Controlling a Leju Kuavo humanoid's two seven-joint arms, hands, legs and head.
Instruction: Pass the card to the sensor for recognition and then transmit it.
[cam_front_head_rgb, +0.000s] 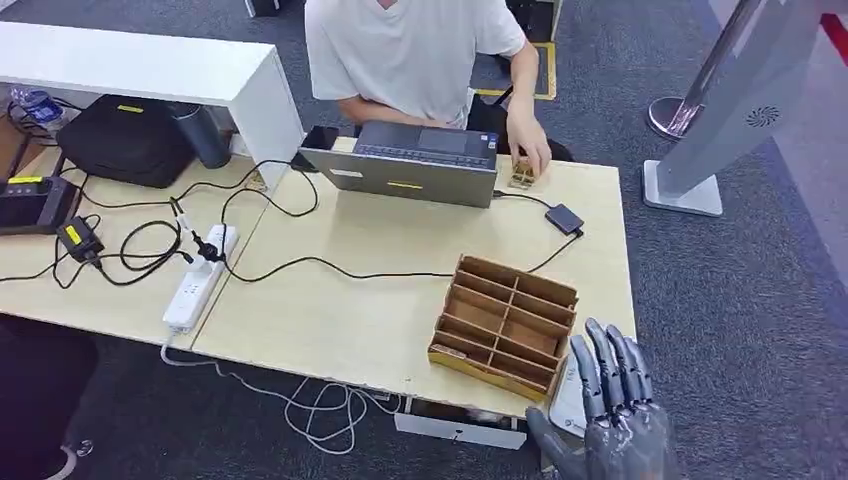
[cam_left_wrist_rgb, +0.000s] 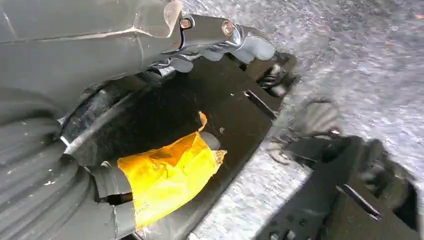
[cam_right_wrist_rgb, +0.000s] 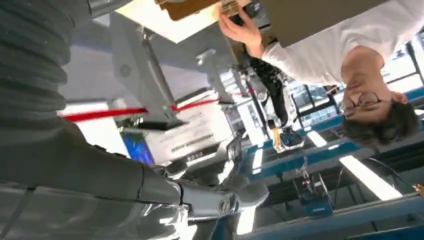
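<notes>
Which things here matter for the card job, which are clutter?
Job: right hand, white device by it, likely the sensor.
Clutter: wooden rack, laptop, power strip, black bag, cables.

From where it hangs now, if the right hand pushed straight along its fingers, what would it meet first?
Probably nothing near: the right hand points its fingers up the head view and above level, just off the wooden organizer's near right corner. Depth is unclear, so it may pass above or beside it.
</notes>
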